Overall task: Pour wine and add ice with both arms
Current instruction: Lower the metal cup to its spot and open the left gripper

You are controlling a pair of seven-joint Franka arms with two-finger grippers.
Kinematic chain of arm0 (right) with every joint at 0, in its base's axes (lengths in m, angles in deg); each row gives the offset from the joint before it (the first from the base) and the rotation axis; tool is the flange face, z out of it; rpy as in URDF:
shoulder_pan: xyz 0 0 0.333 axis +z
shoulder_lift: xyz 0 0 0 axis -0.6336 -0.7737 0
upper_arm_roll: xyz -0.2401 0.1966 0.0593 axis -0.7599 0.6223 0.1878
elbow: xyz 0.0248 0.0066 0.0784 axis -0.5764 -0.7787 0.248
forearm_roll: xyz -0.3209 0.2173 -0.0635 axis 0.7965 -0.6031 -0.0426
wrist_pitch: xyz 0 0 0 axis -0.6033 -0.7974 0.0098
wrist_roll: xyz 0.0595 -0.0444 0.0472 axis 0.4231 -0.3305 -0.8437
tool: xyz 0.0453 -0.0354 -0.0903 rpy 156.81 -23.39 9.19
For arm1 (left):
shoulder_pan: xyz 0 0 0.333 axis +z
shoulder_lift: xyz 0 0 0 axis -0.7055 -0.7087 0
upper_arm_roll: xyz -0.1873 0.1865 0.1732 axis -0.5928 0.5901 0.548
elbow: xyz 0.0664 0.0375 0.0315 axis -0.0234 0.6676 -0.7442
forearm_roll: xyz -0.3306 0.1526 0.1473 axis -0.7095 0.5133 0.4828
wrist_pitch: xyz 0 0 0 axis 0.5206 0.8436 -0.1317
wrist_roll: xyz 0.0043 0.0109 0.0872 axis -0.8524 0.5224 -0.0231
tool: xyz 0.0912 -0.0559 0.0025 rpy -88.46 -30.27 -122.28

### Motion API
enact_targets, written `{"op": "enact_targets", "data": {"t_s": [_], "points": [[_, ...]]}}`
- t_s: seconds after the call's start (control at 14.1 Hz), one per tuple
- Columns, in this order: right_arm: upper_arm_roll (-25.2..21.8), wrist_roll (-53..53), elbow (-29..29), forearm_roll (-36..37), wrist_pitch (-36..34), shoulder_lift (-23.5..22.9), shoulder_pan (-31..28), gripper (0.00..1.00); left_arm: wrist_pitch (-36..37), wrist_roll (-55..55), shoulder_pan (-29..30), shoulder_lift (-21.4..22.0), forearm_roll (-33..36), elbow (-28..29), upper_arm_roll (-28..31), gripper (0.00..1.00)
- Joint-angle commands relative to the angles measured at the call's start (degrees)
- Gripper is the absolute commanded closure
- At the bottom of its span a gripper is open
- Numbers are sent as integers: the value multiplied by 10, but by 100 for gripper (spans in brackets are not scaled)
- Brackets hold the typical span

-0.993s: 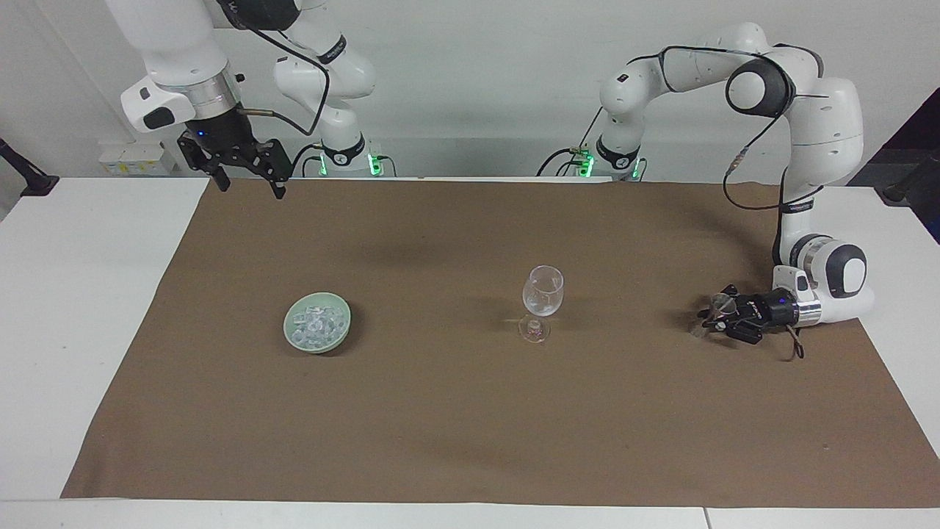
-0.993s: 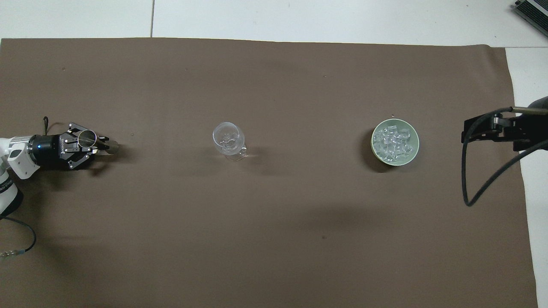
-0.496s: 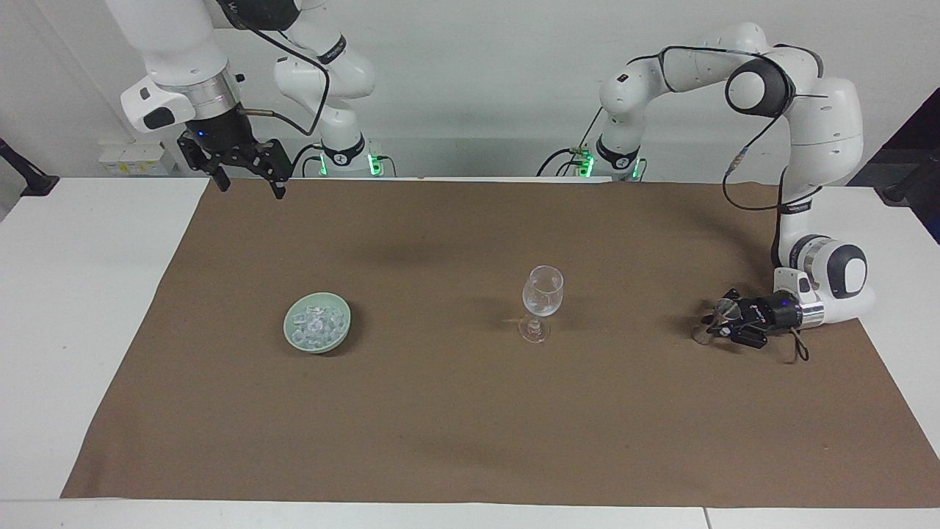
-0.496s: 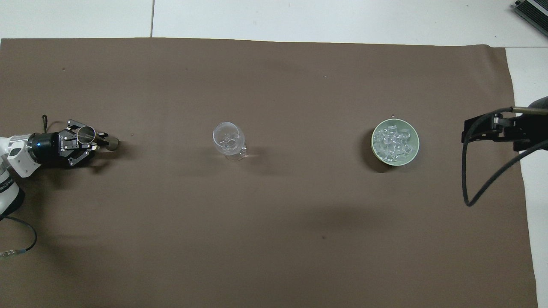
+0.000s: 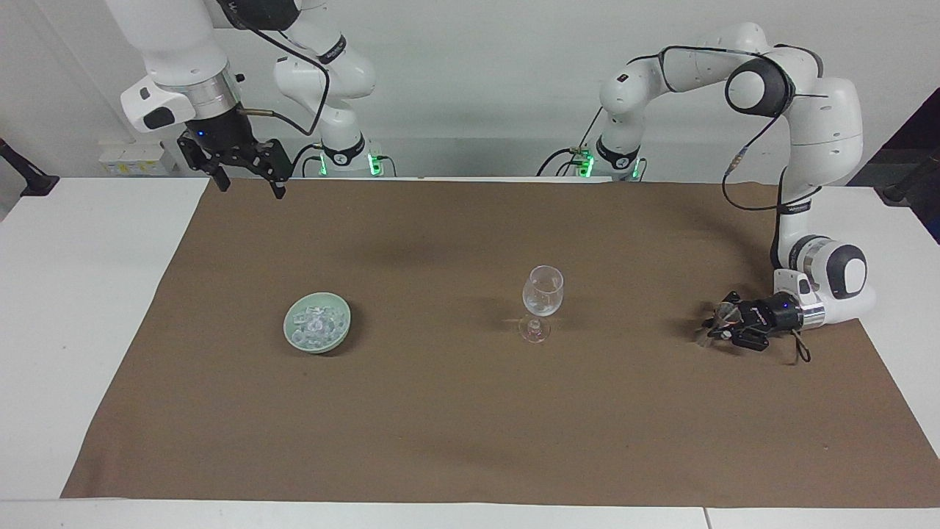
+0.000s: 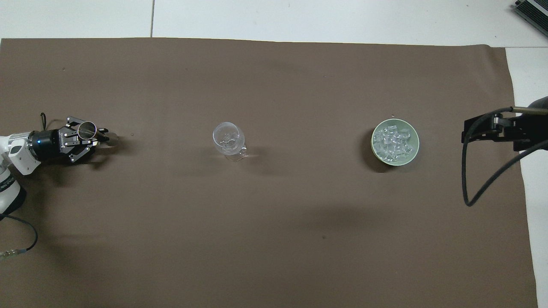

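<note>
A clear stemmed wine glass (image 5: pixel 542 294) (image 6: pixel 229 139) stands upright in the middle of the brown cloth. Toward the right arm's end sits a pale green bowl (image 5: pixel 344 328) (image 6: pixel 414 150) with a heap of ice (image 5: pixel 316 322) (image 6: pixel 393 141) in it. My left gripper (image 5: pixel 716 325) (image 6: pixel 100 136) lies low over the cloth at the left arm's end, shut on a small steel double-ended measuring cup. No wine shows in it. My right gripper (image 5: pixel 250 187) (image 6: pixel 464 134) hangs open and empty, high over the cloth's edge at the right arm's end.
The brown cloth (image 5: pixel 470 426) (image 6: pixel 274 239) covers most of the white table (image 5: pixel 73 294). A black cable (image 6: pixel 469 188) loops down from the right arm's wrist. Bare cloth lies between the glass and the bowl.
My left gripper has barely moved, with the small vessel in it. The right arm, the glass and the bowl have stayed put.
</note>
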Motion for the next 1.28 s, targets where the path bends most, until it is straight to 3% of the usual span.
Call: {"op": "enact_targets", "data": {"t_s": [0.0,0.35,0.92,1.21], "points": [[-1,-11,0,-10,-4,2,-5,0,-10,6,5,1,-7,-3,-5,67],[-1,-11,0,-10,-4,2,-5,0,-10,6,14,12,-3,-12,-1,44],[-1,-11,0,-10,-4,3,-5,0,-2,18,32,64,66,-32,21,45],[-1,-11,-1,-10,-4,3,-5,0,-11,116,31,129,125,-27,23,45]]}}
